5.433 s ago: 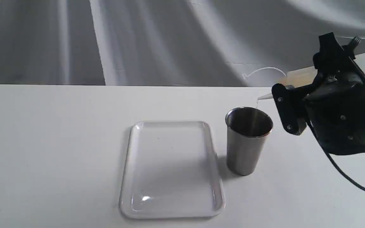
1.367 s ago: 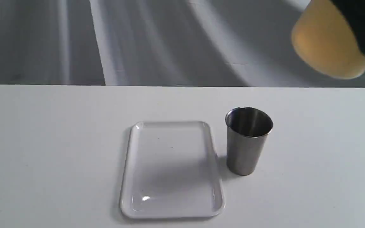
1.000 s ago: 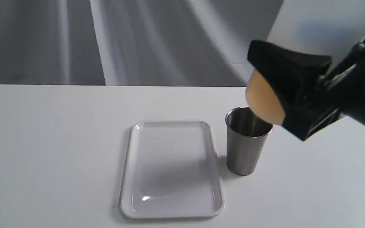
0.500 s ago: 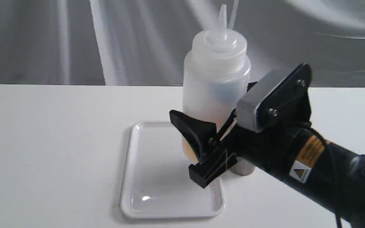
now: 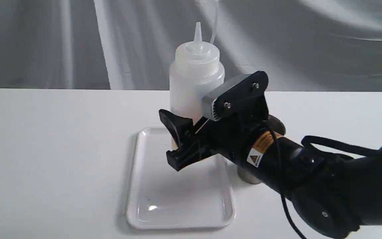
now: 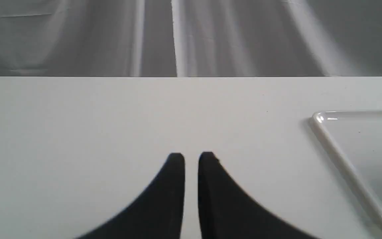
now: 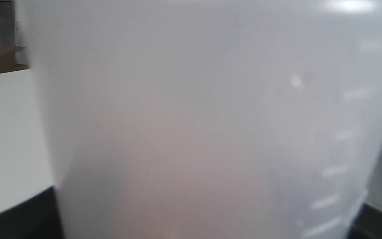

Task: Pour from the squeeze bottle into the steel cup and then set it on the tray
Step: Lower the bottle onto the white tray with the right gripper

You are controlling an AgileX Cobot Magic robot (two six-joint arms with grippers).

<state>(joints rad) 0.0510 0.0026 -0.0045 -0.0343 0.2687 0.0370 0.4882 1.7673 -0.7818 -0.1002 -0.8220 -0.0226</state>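
R gripper is clamped on squeeze bottle, low on the body. Ext. view: one black finger crosses bottle's left edge, the other is hidden behind the gripper. R wrist view: bottle wall fills nearly the whole frame, blurred, w/ black fingers on either side of it. Faint amber tint in part of the body, raised grad. marks along one side.

Bottle upright, nozzle pointing up, thin cap strap rising behind it. Bottle is over far end of tray. Base hidden by gripper, so contact w/ tray: cannot tell.

Tray lies flat on white table. Near end bare, glossy highlight by its front-left corner.

Steel cup stands on table just right of tray, mostly hidden behind R arm. Only its base and a bit of rim show; contents not visible.

L gripper shows in L wrist view only. Fingers almost together, thin slit of table btwn the tips, nothing held. It is well above table, tray corner near but not touching.

Grey draped cloth hangs behind table.
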